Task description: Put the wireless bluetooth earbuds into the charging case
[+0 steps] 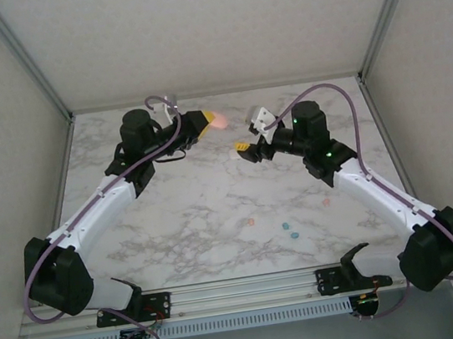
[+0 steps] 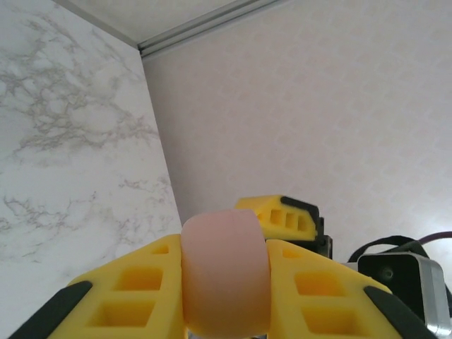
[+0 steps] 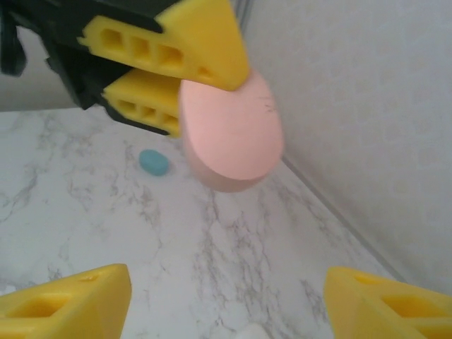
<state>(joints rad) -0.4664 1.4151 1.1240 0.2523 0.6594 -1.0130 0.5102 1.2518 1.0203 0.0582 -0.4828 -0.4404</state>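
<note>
Earbuds lie loose on the marble table [image 1: 183, 218], toward six o'clock from both grippers in my top view. A pink-orange earbud [image 1: 249, 222] sits near the middle. Two teal earbuds [image 1: 285, 226] lie just beside each other at its four o'clock, and a second pinkish earbud [image 1: 326, 202] lies further out toward three o'clock. All of them rest on bare marble, well apart from the case.

My left gripper [image 1: 206, 123] is up near the far edge, at about twelve o'clock from the table's centre, clamped tight on the pink case [image 1: 218, 122]. On the left wrist camera the case stands on edge, squeezed between the two yellow fingers [image 2: 134, 282]. The right wrist camera shows it held clear above the marble, its flat oval face toward me.

My right gripper [image 1: 246, 140] faces the case from its four o'clock side, near but not touching. Its fingers [image 3: 63, 304] stand wide apart with nothing between them.

On that same camera a small teal piece [image 3: 153, 162] rests on the marble beyond the case, at its eight o'clock. I cannot tell whether it is an earbud or a case. A white piece [image 3: 251, 332] is cut off at six o'clock.
</note>
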